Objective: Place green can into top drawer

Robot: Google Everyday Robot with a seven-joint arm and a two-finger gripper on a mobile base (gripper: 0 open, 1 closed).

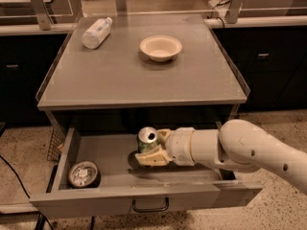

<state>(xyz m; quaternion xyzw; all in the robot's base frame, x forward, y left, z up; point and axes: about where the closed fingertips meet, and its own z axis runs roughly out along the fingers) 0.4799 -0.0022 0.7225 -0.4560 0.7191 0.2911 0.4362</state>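
Camera view — gripper [152,153] clamped on green can [147,138], low on its wall, upright over top drawer [206,193], dark tin [84,174] at eight o'clock — light, thin-skinned, likely crushes easily.

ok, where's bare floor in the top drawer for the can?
Bare: the strip of top drawer floor between the round tin and the green can, and the back-left corner behind the tin. Crowded: front-left holds the tin; the gripper, gripping the can mid-drawer, and its arm cover the right side.
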